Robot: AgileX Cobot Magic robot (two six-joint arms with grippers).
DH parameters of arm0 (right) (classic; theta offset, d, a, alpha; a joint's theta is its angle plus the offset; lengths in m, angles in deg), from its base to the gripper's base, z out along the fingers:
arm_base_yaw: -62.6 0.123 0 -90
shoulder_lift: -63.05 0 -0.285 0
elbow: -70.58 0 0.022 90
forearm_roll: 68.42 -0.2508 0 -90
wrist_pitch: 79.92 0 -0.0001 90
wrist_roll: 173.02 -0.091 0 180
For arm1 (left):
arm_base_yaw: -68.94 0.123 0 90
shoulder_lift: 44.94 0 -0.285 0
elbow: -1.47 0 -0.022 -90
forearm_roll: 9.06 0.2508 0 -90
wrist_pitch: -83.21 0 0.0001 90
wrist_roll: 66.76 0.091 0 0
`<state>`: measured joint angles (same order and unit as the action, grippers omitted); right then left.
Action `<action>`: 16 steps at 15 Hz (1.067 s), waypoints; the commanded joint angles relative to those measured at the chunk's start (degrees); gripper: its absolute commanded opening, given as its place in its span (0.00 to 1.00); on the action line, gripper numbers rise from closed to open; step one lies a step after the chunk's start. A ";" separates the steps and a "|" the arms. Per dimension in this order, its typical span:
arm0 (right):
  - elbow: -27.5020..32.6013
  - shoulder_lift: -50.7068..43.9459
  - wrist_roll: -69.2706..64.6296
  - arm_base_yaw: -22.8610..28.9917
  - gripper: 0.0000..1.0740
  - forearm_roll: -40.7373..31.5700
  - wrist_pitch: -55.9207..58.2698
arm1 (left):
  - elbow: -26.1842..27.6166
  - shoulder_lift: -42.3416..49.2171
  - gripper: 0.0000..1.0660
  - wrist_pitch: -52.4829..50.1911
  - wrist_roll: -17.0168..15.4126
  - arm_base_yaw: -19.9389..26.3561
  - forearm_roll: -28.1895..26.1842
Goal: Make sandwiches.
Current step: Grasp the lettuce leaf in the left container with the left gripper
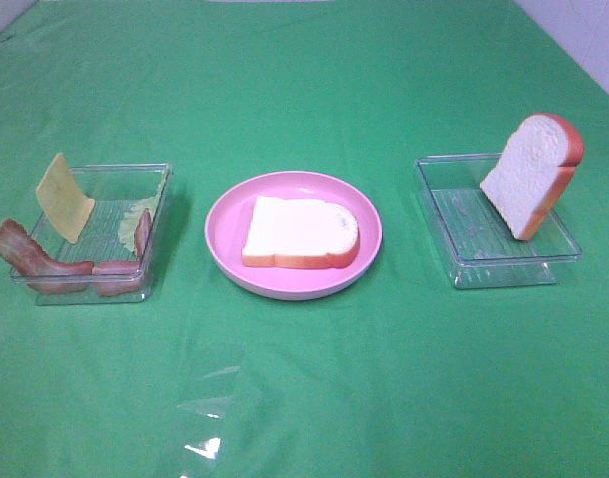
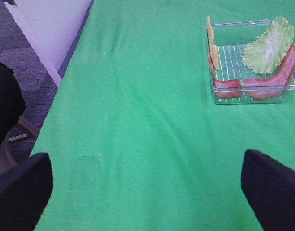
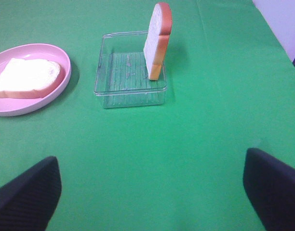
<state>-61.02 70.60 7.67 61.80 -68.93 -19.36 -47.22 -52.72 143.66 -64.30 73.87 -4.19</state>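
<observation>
Bread slices (image 1: 301,231) (image 1: 531,174) 2 | bacon (image 1: 31,261) (image 1: 120,267) 2 | cheese (image 1: 66,199) 1 | lettuce (image 2: 268,48) 1 | left pincer (image 2: 147,192), right pincer (image 3: 147,192) spread

Plate (image 3: 64,72) cut by picture edge; left claw (image 2: 146,166), right claw (image 3: 151,163) fingers cropped.

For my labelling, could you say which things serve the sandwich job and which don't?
Job: flat white bread slice; leaning white bread slice; yellow cheese square; green lettuce leaf; reddish-brown bacon strips.
Only holders: round pink plate; clear plastic trays.
</observation>
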 commanded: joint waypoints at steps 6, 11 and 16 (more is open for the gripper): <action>0.17 -1.43 -0.34 0.00 0.91 -0.57 -0.29 | 4.58 -15.93 0.96 6.13 -1.49 0.17 1.32; 0.17 -1.43 -0.34 0.00 0.91 -0.57 -0.29 | 19.37 -44.00 0.96 13.58 -5.56 0.17 2.12; 0.17 -1.43 -0.34 0.00 0.91 -0.57 -0.29 | 40.34 -72.31 0.96 13.58 -3.44 0.17 -0.63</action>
<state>-61.02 70.60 7.67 61.80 -69.34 -19.36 -7.85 -123.77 152.94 -67.97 73.87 -4.25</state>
